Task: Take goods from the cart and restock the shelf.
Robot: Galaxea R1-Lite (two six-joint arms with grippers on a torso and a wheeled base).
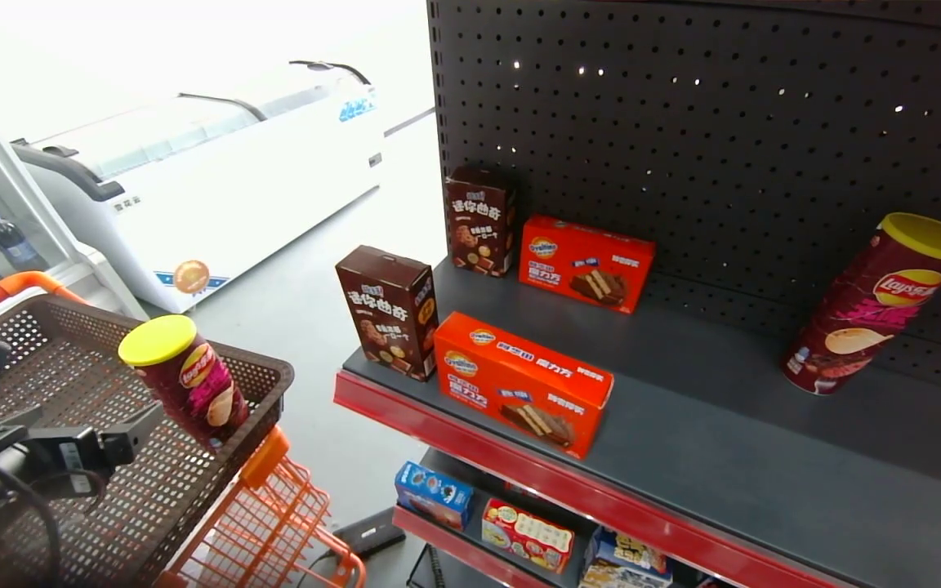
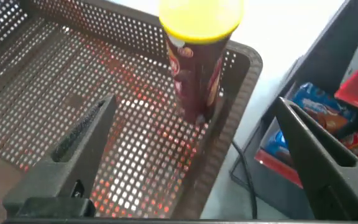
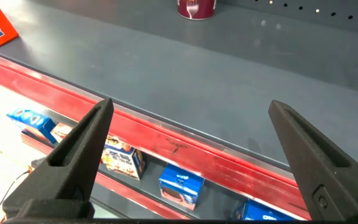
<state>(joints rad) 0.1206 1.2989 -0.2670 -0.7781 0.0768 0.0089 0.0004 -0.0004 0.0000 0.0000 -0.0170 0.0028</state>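
Standing upright in the brown cart basket at the lower left of the head view, a yellow-lidded chips can is sitting close to the basket's right rim. The left tool is hovering over the basket floor with its fingers spread wide and gripping nothing. The can is sitting just beyond the fingertips, apart from them and in line with the gap. The right tool is hanging open and empty above the red front edge of the shelf. A second chips can is standing at the right of the shelf by the pegboard. Two orange boxes and two brown boxes are occupying the shelf's left part.
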